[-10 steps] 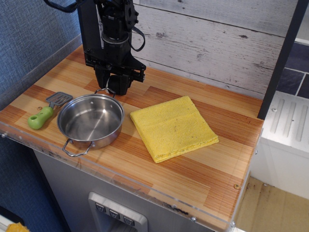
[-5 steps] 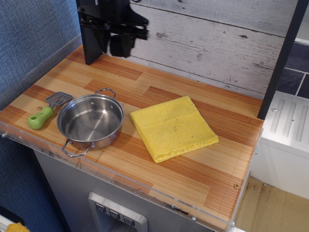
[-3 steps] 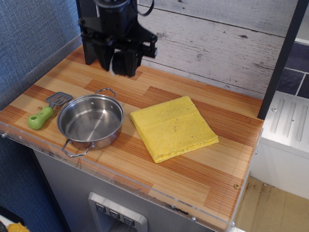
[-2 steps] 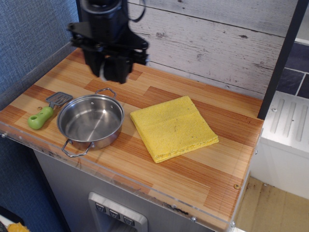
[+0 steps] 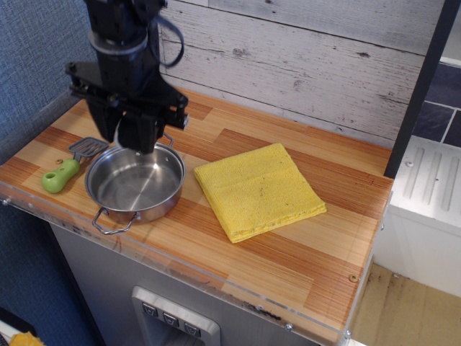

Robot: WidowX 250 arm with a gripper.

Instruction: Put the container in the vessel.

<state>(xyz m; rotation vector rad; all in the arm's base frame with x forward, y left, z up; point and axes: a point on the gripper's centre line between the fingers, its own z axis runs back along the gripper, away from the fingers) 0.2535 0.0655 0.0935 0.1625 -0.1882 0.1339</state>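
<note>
Hovering over the far rim of the vessel (image 5: 135, 184), the tool (image 5: 130, 138) pinches something dark, seemingly the container; a yellow cloth (image 5: 257, 189) lies right on the surface (image 5: 310, 245).

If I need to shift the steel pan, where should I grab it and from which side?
Take the pan by its front wire loop handle, coming from above at the counter's front edge. That loop sticks out clear of the rim with open space around it. The rear loop sits under the gripper, and the green-handled spatula crowds the left side. The smooth round wall offers a poorer hold.
</note>
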